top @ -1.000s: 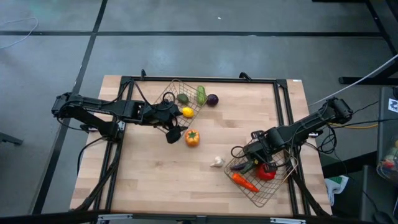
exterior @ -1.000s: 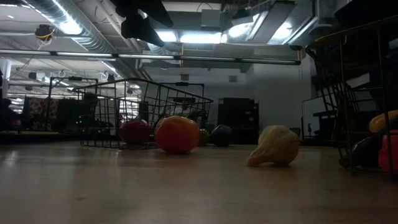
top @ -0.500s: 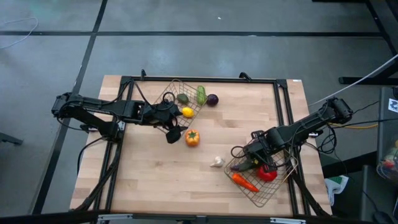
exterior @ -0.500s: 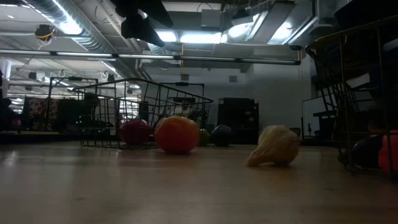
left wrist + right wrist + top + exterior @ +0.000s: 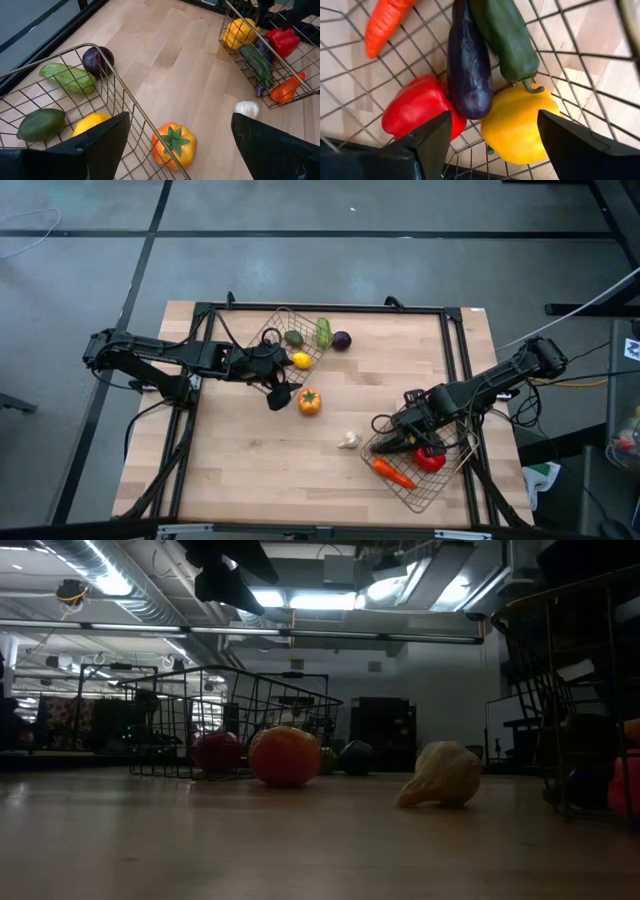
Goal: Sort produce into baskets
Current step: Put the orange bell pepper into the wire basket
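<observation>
My right gripper (image 5: 490, 145) hangs open over the right basket (image 5: 440, 480), pointing down and touching nothing. Below it lie a yellow pepper (image 5: 520, 122), an aubergine (image 5: 469, 65), a dark green vegetable (image 5: 504, 35), a red pepper (image 5: 417, 107) and a carrot (image 5: 385, 22). My left gripper (image 5: 278, 395) stands open above the left basket's near rim (image 5: 135, 115). That basket (image 5: 295, 345) holds an avocado (image 5: 41, 124) and a lemon (image 5: 92, 122). A cucumber (image 5: 67, 79) lies at its far corner, and a purple onion (image 5: 97, 59) lies just outside.
An orange pepper (image 5: 310, 402) sits on the bare wood in front of my left gripper. A garlic bulb (image 5: 348, 440) lies on the table beside the right basket. A black frame (image 5: 455, 350) runs along the table's edges. Bare wood spreads between the baskets and along the near left.
My right gripper has opened in place over the right basket. In the low view, the yellow shape seen high in that basket a second ago has dropped almost out of sight.
</observation>
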`<move>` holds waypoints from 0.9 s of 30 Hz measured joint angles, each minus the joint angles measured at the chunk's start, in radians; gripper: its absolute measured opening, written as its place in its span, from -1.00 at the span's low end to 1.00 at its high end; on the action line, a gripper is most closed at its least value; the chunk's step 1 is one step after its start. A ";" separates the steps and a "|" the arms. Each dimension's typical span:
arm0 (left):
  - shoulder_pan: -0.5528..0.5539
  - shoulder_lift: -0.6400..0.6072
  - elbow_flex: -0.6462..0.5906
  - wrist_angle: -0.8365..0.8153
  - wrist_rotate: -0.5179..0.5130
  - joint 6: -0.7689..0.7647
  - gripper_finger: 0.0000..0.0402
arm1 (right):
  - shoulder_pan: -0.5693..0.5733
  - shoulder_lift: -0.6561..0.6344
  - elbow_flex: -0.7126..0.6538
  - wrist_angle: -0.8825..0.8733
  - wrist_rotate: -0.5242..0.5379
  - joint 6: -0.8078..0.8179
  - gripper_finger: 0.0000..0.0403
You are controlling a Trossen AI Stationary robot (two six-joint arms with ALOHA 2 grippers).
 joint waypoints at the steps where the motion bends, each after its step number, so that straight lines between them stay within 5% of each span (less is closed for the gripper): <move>1: 0.000 0.000 0.000 0.000 0.000 0.000 0.71 | 0.000 0.000 0.010 -0.007 0.000 0.000 0.45; 27: 0.000 0.000 0.000 0.008 0.000 -0.001 0.71 | 0.000 0.000 0.211 -0.044 0.151 -0.016 0.45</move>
